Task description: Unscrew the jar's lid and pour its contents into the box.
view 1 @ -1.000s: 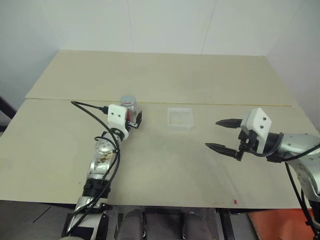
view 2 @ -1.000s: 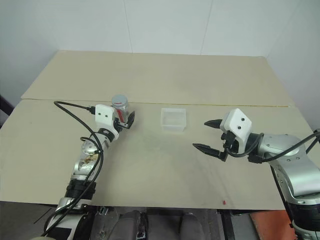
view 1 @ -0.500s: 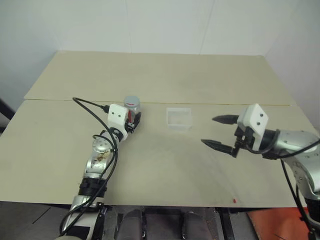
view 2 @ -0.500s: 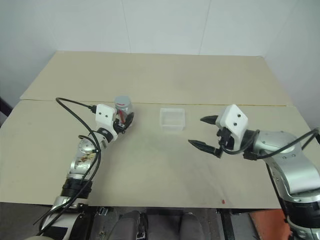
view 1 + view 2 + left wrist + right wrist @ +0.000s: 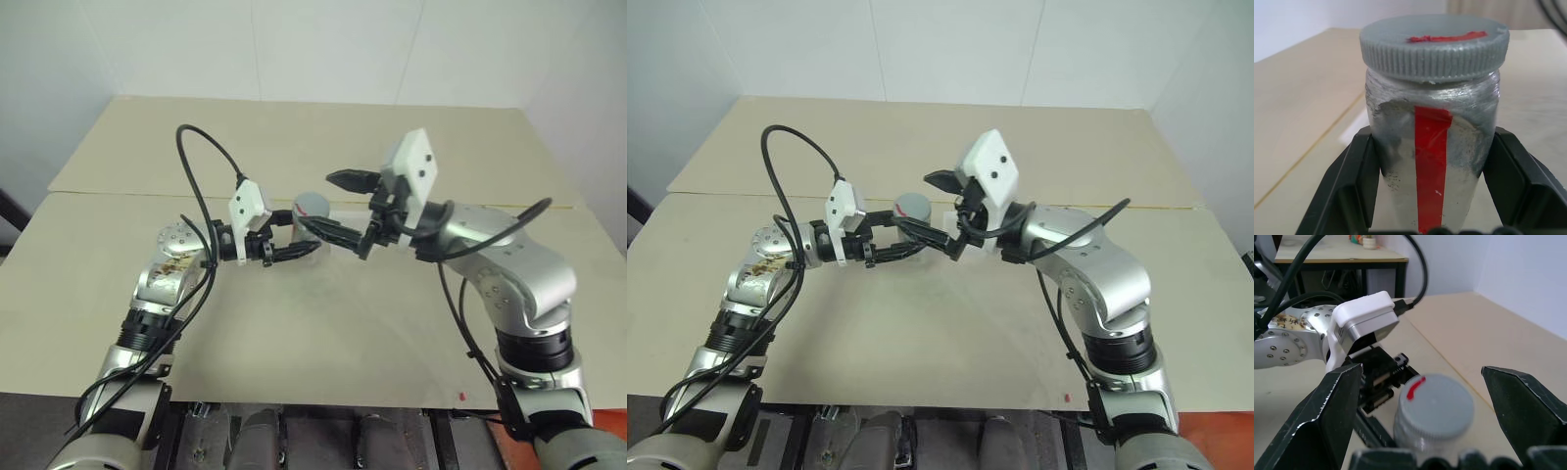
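Note:
My left gripper (image 5: 290, 242) is shut on the jar (image 5: 1432, 161), holding it upright above the table with a black finger (image 5: 1352, 191) on each side. The jar has a silvery label with a red stripe. Its grey ribbed lid (image 5: 1435, 46) is on and carries a red mark. My right gripper (image 5: 336, 207) stands open, one finger (image 5: 1327, 416) on either side of the lid (image 5: 1435, 406) and apart from it. The contents are hidden inside the jar. The box is hidden behind my right gripper.
The beige table (image 5: 323, 313) has a seam line (image 5: 118, 195) running across its middle. A black cable (image 5: 201, 147) loops up from my left wrist. A small red speck (image 5: 461, 396) lies near the front edge on the right.
My left gripper shut on the jar, lifted it and turned toward the right. My right gripper swung left and up to the lid, staying open.

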Motion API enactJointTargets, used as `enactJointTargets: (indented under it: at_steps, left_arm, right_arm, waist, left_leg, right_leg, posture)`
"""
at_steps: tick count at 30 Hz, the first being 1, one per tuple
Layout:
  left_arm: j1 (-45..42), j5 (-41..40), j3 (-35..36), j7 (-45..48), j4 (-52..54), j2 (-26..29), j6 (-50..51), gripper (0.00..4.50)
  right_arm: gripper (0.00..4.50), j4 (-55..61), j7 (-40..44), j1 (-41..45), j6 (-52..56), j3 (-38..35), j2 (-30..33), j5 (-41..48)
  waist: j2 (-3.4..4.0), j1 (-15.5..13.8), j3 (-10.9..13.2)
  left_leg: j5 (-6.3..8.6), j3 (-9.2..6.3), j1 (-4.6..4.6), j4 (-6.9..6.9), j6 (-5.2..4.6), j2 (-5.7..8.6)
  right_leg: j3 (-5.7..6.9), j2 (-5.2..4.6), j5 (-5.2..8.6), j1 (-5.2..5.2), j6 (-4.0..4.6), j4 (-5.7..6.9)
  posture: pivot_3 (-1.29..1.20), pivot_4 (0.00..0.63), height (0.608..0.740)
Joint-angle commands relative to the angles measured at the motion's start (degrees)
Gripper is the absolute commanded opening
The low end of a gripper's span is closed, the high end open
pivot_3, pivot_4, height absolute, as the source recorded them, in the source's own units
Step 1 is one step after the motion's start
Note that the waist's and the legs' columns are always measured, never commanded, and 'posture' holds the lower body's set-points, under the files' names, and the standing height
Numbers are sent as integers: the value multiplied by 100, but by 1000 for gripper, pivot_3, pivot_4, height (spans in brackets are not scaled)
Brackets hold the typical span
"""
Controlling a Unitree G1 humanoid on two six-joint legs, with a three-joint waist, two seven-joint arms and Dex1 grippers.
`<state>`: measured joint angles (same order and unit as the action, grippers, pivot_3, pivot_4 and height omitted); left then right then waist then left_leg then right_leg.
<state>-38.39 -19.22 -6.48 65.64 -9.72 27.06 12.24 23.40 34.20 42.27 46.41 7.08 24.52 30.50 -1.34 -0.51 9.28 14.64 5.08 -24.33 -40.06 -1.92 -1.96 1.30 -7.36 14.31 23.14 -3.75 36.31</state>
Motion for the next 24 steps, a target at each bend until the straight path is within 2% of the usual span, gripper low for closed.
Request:
enactJointTargets:
  at_steps: [1,16,19,22,24]
  left_arm:
    - [-152,-45,56,121,26,-50,-254,2700]
    - [52,-152,173,64,249,-63,-270,2700]
    - [84,-166,183,42,263,-67,-260,2700]
    - [114,-191,188,14,285,-69,-240,2700]
    - [131,-216,198,-2,299,-78,-210,2700]
  right_arm:
    - [4500,-90,-143,177,83,-24,-47,-91]
    - [4500,-400,-47,196,-1,-39,-176,-187]
    - [3966,-390,-42,182,-22,-57,-197,-194]
    - [2969,-358,-42,159,-41,-94,-243,-181]
    - [2792,-337,-45,151,-45,-106,-266,-188]
  waist:
    - [0,0,0]
    - [0,24,0]
    - [0,29,0]
    - [0,42,0]
    - [0,41,0]
  left_leg:
    - [0,2,1,0,0,0]
    - [1,-4,0,1,-2,-1]
    - [1,-5,0,1,-2,-1]
    - [1,-7,0,1,-2,-2]
    - [1,-8,0,1,-2,-2]
  right_leg:
    - [1,0,0,-2,0,0]
    - [0,0,0,0,0,-1]
    - [0,0,0,0,0,-1]
    - [0,0,0,1,0,0]
    - [0,0,0,0,0,0]
  posture:
    - [0,150,740]
    - [0,150,740]
    - [0,150,740]
    - [0,150,740]
    - [0,150,740]
